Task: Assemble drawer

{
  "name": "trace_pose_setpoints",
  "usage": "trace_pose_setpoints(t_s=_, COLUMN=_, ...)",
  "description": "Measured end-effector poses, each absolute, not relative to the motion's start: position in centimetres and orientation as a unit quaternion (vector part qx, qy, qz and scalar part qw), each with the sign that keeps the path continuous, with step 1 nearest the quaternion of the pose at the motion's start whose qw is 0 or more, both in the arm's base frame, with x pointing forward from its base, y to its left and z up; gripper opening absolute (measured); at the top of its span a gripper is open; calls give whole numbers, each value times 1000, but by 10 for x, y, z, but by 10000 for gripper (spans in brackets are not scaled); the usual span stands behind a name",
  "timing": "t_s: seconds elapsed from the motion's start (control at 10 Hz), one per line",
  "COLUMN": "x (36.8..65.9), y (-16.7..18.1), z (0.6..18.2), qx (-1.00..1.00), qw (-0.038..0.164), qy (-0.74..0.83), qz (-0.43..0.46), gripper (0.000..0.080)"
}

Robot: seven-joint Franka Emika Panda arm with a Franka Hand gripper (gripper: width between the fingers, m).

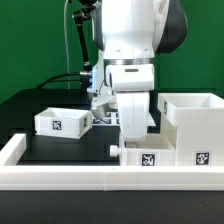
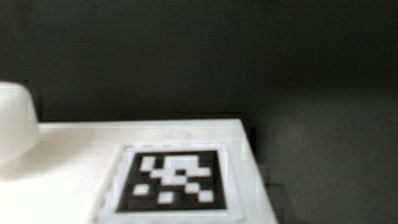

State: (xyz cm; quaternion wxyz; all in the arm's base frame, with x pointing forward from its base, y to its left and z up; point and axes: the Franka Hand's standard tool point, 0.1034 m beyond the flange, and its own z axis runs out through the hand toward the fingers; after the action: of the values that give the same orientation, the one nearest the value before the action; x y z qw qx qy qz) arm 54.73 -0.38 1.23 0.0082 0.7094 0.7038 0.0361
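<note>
White plastic makes up all three pieces of the drawer. A large cube-shaped housing (image 1: pixel 192 118) stands at the exterior view's right. A small shallow box tray (image 1: pixel 60 122) sits well apart at the exterior view's left on the black table (image 1: pixel 35 148). A second shallow white tray (image 1: pixel 140 157) lies low in the middle of the frame, just beside the housing and near the long white rail (image 1: pixel 60 178) along the lower edge. Neither tray is inside the housing, so the job looks to be at an early step, most likely holding the middle tray. The arm hangs nearly upright at the frame's centre, wrist pointing down, with the gripper (image 1: pixel 129 138) right over that tray. Whether its fingers are apart or together I cannot tell, as neither view shows them. The wrist view shows a flat white face bearing a black-and-white square tag (image 2: pixel 175 182) close under the camera. The next move probably calls for keeping a firm pinch on one tray wall, then a level line-up with the housing's opening.
</note>
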Motion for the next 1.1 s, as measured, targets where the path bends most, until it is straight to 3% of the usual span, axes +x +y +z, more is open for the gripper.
trace_pose_setpoints(t_s=0.4, x=547, y=-4, z=12, qx=708, qw=7, qy=705, qz=34, gripper=42)
trace_pose_setpoints(t_s=0.8, x=547, y=-6, z=11, qx=712, qw=18, qy=700, qz=51, gripper=42)
trace_pose_setpoints(t_s=1.1, x=547, y=-4, z=13, qx=711, qw=12, qy=702, qz=41, gripper=42)
